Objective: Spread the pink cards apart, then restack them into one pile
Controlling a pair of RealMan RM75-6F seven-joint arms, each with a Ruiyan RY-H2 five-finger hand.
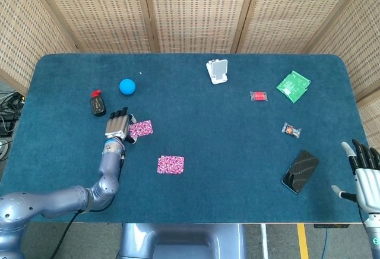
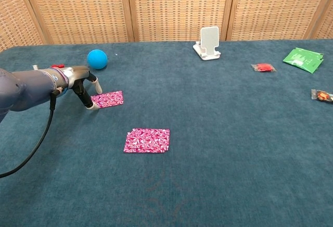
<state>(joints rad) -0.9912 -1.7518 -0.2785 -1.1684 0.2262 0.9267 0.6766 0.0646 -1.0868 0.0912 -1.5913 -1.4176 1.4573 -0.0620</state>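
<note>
Pink cards apart, restacking to come

Left hand (image 2: 83, 84), left of frame, holds nothing, fingertips down by one card (image 2: 107, 99)'s edge. Second card (image 2: 147, 140) lies below, centre-left, well apart. Next: slide one onto the other. Right hand (image 1: 366, 174), lower right, spread, idle.

Broad rectangular bench (image 1: 196, 193) with rounded corners, covered in dark teal, carpet-like fabric. Behind it: folding screen of woven rattan panels (image 1: 196, 9) in light wooden frames, vertical posts (image 2: 128, 8) between panels, running the full width at the back; in the head view it also angles in at both sides. Grey floor (image 1: 279, 241) below the near edge, with a short yellow floor stripe (image 1: 301, 241) on the right. Black cables (image 1: 7, 113) in a tangle on the floor past the left end. Lighting even and diffuse, no hard shadows.
</note>
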